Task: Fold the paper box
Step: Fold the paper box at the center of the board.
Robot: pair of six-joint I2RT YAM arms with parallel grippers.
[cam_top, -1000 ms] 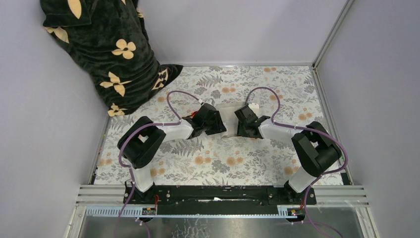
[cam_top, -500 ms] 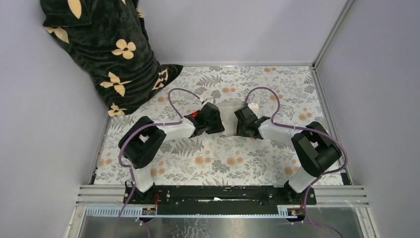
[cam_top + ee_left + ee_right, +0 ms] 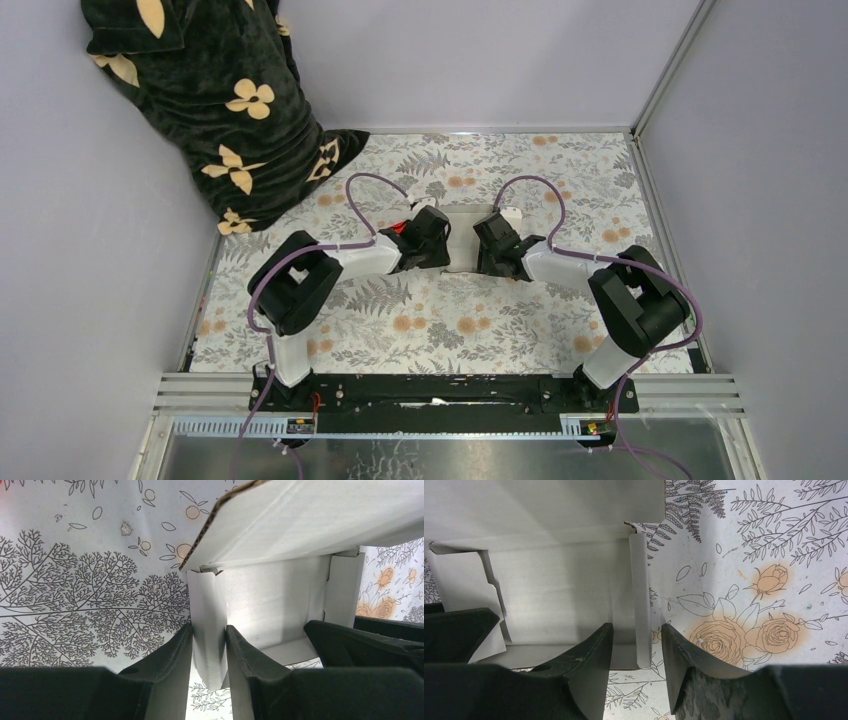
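Note:
The paper box [image 3: 462, 218] is a white, partly folded cardboard shell lying on the floral table between my two grippers. In the left wrist view, the box [image 3: 280, 585] has a raised top panel and an upright left side flap. My left gripper [image 3: 209, 630] is shut on that flap, with both fingers [image 3: 170, 655] pressed against it. In the right wrist view, my right gripper [image 3: 637, 627] straddles the right side wall of the box [image 3: 559, 585]. It is open, with a gap between the wall and the outer finger. From above, the left gripper [image 3: 432, 240] and right gripper [image 3: 495, 245] face each other.
A dark cloth with yellow flower shapes [image 3: 215, 100] hangs in the back left corner. Grey walls enclose the floral tabletop [image 3: 450, 320] on three sides. A metal rail [image 3: 450, 395] carrying the arm bases runs along the near edge.
My left gripper has shifted right and toward the back, up against the box, and its jaws have narrowed onto the left flap. The right arm has not moved.

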